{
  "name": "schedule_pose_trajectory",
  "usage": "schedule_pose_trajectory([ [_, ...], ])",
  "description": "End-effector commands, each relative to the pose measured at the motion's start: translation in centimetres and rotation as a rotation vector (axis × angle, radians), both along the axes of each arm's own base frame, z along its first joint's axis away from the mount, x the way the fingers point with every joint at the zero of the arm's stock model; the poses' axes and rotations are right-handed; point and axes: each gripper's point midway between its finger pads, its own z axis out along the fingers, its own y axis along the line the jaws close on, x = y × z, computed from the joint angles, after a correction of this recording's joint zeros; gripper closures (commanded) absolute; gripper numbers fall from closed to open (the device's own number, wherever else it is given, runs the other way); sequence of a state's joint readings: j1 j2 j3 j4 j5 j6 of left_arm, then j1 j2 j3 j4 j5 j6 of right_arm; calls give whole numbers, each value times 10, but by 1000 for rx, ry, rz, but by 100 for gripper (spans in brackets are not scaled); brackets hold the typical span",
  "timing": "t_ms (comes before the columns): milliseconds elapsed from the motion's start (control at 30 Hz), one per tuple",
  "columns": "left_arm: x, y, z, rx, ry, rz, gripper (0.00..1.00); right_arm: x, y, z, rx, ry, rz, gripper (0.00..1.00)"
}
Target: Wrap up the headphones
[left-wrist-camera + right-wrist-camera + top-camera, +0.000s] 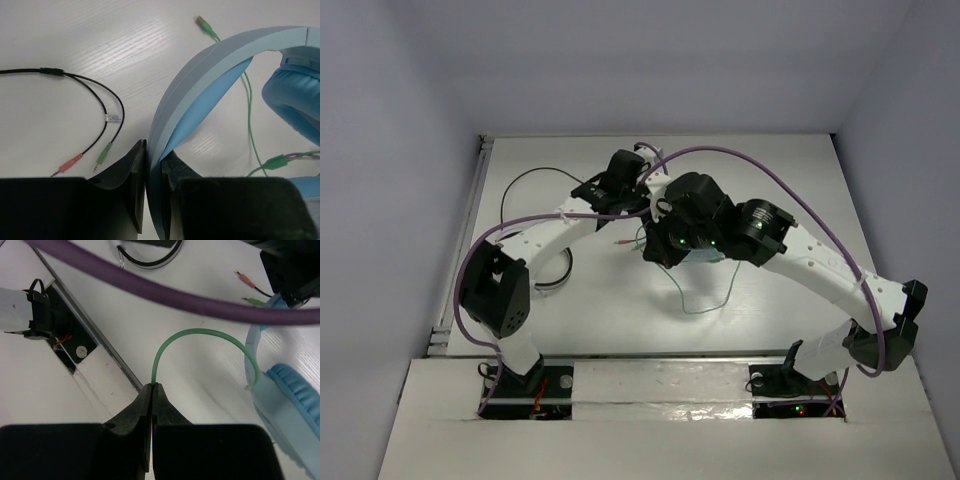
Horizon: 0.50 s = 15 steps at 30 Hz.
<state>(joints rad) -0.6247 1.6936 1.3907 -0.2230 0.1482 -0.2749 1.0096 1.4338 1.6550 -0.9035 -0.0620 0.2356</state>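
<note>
Two robot arms meet over the middle of a white desk (770,320), where the light blue headphones (200,75) are held up under their wrists. The left tool (153,150) is clamped on the wide headband, one black finger (135,165) pressed to the band's outer face and the other against its darker blue inner lining. The band arcs away from the grip toward a padded blue ear cushion (295,95) at the right of the left wrist view. The right tool (153,387) is pinched together on the thin green cable (200,332), which rises from between the fingertips, loops over in an arch and comes down at the edge of the near cup. In the left wrist view the same green cable runs across the desk inside the curve of the band and ends in a gold-tipped plug (202,22) lying just beyond it. Just to the left of the left tool, a black cable (95,95) splits into two leads ending in a pink plug (70,163) and a green plug (103,153), both resting on the desk apart from the band. From above, a loose run of the green cable trails toward the near edge of the desk, while a thick purple cable (800,200) arches over the right arm. A second pair of black-and-white headphones (555,275) lies on the left side of the desk, partly hidden beneath the left arm.
</note>
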Motion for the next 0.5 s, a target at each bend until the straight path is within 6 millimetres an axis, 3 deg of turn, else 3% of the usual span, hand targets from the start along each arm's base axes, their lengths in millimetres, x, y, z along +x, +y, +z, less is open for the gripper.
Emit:
schedule_pose_trajectory([
  [0, -14, -22, 35, -154, -38, -84, 100, 0, 19, 41, 130, -64, 45, 100],
  [133, -29, -23, 12, -168, -2, -99, 100, -4, 15, 77, 225, -112, 52, 100],
  [267, -51, -22, 10, -227, 2, -157, 100, 11, -10, 64, 146, -165, -70, 100],
  [300, -59, -17, 1, -200, 15, -179, 100, 11, -14, 62, 140, -168, -81, 100],
  [367, -70, -13, 6, -200, 6, -216, 100, 14, -30, 61, 151, -184, -119, 100],
  [400, -80, -8, -4, -179, 33, -237, 100, 15, -35, 62, 160, -187, -134, 100],
  [467, -93, -8, 8, -216, 24, -286, 100, 12, -40, 59, 177, -179, -134, 100],
])
